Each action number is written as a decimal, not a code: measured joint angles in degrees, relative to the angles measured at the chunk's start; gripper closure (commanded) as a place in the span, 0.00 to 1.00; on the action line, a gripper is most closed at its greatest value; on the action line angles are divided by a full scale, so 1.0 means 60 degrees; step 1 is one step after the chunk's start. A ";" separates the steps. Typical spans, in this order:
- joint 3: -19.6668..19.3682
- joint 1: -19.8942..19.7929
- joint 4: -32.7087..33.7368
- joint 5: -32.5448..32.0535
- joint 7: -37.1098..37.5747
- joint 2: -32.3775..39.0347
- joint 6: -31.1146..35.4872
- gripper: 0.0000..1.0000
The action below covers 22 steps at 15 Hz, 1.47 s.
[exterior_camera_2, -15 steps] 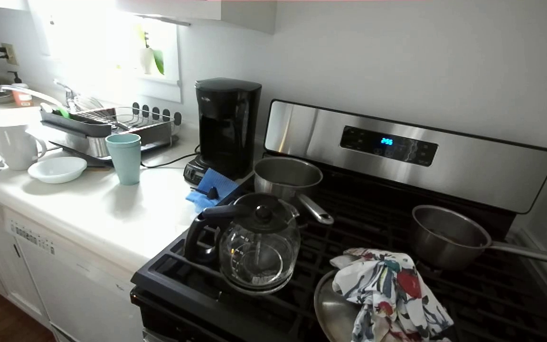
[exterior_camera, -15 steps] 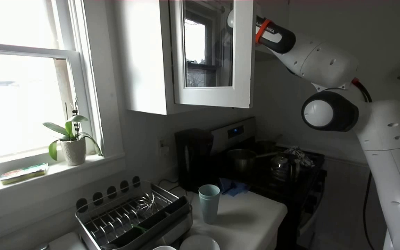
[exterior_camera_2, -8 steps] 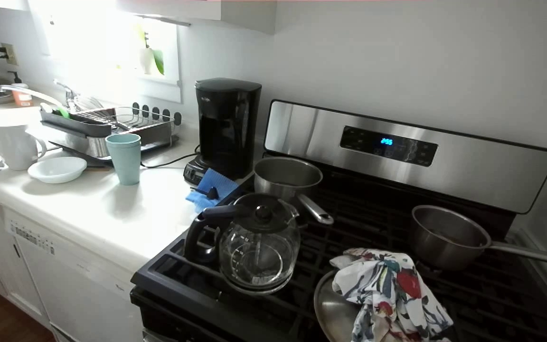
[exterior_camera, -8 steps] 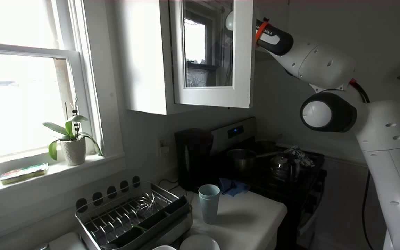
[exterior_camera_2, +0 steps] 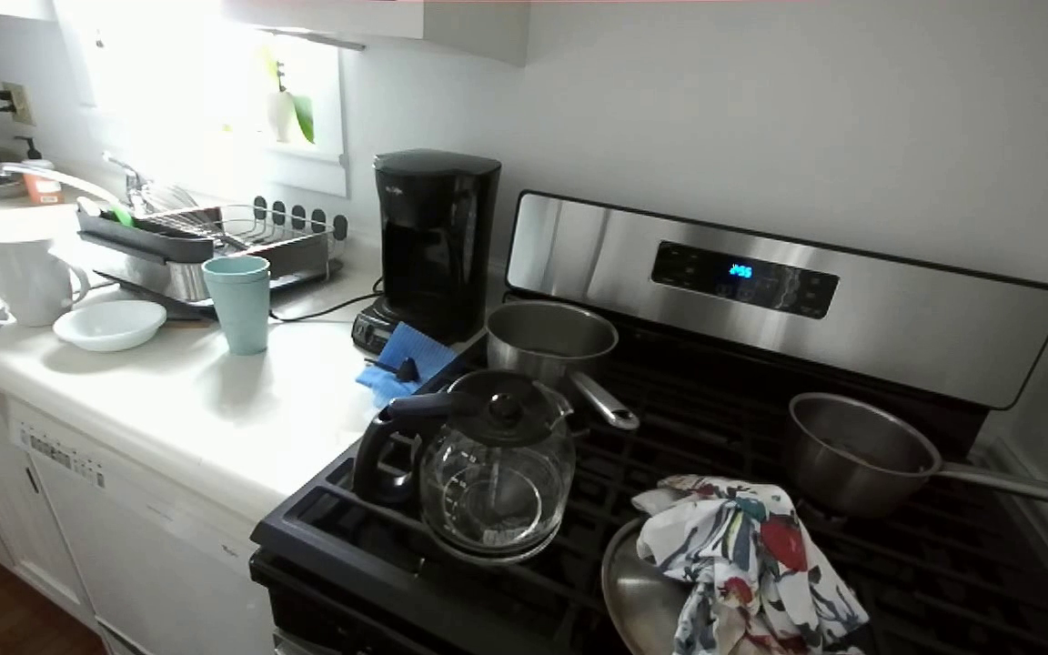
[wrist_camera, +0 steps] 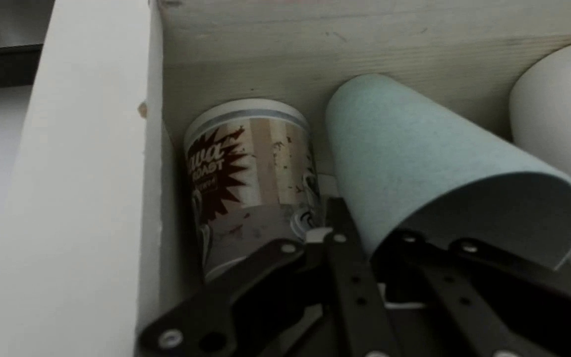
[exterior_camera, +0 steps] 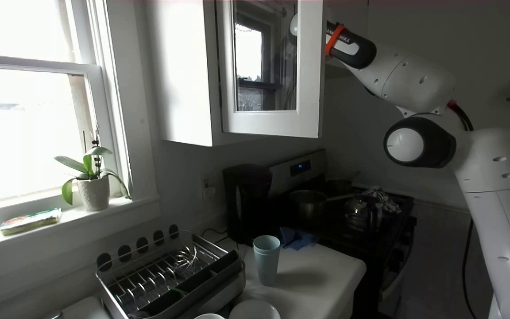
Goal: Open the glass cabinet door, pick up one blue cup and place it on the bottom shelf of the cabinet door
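In the wrist view a pale blue cup (wrist_camera: 414,148) leans inside the white cabinet, its mouth toward the camera. My gripper (wrist_camera: 365,230) is slightly open around the cup's wall at the rim: one finger lies along the outside, the other reaches into the mouth, its tip hard to make out. In an exterior view the glass cabinet door (exterior_camera: 272,123) stands swung open, and the arm reaches in behind it, so the gripper is hidden there. Which of the boards seen from the wrist is the bottom shelf, I cannot tell.
Beside the leaning cup are a printed mug (wrist_camera: 246,158) and a white cup (wrist_camera: 558,109). A white cabinet frame (wrist_camera: 77,198) runs close along the left. On the counter in both exterior views stands a taller blue-green cup (exterior_camera_2: 240,309), near a dish rack (exterior_camera: 171,283).
The arm shifted very slightly toward the cabinet half a second ago and has come back by about as much. The door and the things on the counter look the same.
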 measured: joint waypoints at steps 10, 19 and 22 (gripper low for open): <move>0.0022 -0.0022 0.0138 0.0455 0.0057 -0.0019 -0.0175 0.88; 0.0022 -0.0366 0.0354 0.1053 0.0696 -0.0045 -0.1400 0.99; 0.0021 -0.0430 0.0465 0.1068 0.0957 -0.0044 -0.1643 0.99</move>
